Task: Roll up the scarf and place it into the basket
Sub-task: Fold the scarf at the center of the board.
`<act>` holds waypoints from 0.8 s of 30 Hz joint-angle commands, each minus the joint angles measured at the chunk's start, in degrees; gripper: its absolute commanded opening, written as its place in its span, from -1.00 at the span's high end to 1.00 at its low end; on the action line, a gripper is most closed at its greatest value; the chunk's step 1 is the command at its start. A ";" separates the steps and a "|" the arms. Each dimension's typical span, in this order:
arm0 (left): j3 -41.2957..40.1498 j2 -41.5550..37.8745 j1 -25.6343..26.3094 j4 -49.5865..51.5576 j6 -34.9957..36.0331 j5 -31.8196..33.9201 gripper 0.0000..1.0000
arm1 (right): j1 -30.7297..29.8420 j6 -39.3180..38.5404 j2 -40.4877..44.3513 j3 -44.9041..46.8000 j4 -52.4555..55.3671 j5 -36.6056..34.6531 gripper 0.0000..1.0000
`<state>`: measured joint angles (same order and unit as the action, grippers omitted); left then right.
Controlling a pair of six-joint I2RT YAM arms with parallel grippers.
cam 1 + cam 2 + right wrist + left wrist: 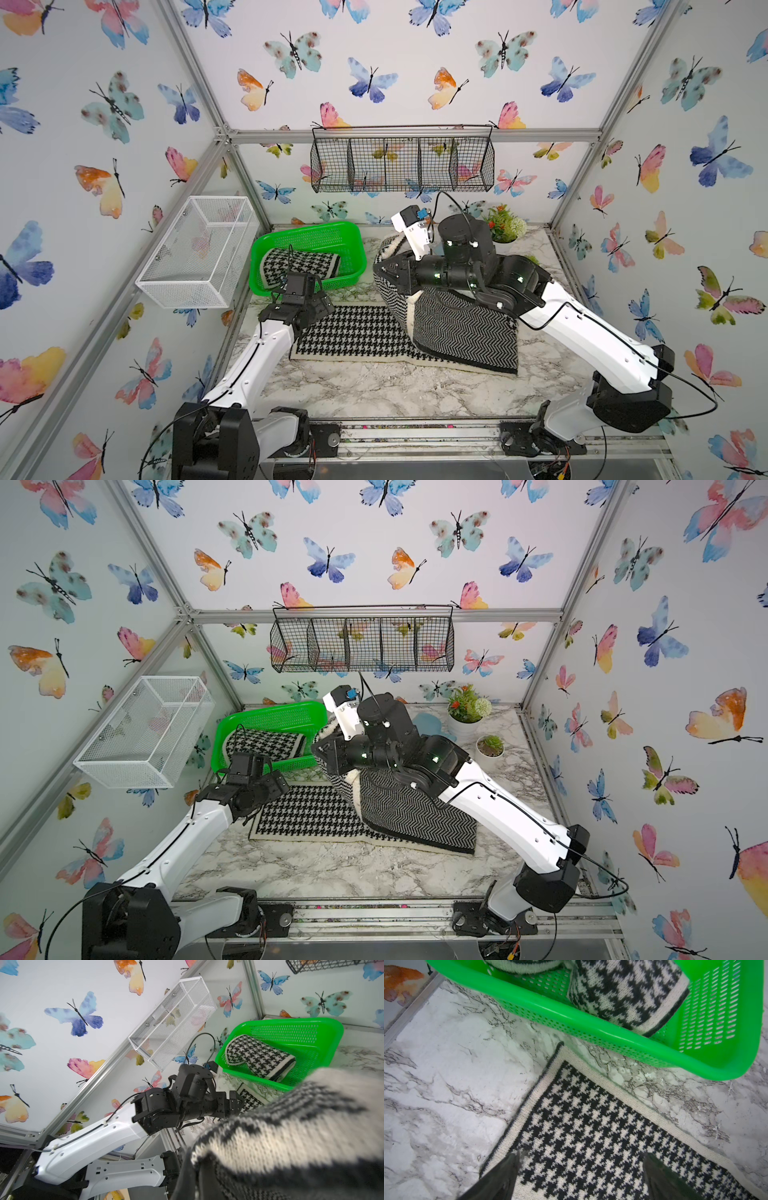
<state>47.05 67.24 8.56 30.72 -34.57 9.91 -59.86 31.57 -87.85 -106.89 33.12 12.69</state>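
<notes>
A black-and-white knitted scarf (357,332) lies on the marble table, houndstooth on the flat left part, herringbone (461,332) on the right part. My right gripper (384,266) is shut on that right part and holds it raised and bunched; in the right wrist view the knit (291,1136) covers the jaws. My left gripper (581,1167) hangs open just above the scarf's houndstooth end (581,1126), near its corner. The green basket (266,245) stands at the back left and holds another rolled houndstooth scarf (299,266), also seen in the left wrist view (623,991).
A white wire-mesh box (195,249) juts from the left wall above the basket. A black wire rack (401,164) hangs on the back wall. Two potted plants (467,712) (490,746) stand at the back right behind the right arm.
</notes>
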 commanded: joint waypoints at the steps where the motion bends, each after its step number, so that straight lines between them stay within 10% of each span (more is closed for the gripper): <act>1: 1.20 0.90 -0.47 0.28 1.08 -1.64 -0.88 | -1.30 -0.80 1.26 -3.51 4.58 0.36 0.93; 13: 0.70 2.54 -0.47 -1.01 0.90 -3.03 -0.87 | -1.49 -1.96 2.24 1.77 -2.20 -4.05 0.92; 24: 0.70 2.63 -0.32 -1.27 1.74 -4.98 -0.86 | 3.85 -8.77 -1.82 -13.78 3.46 -17.54 0.98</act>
<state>47.27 69.82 8.56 29.80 -33.80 6.24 -58.57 25.56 -88.51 -116.42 35.77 -0.67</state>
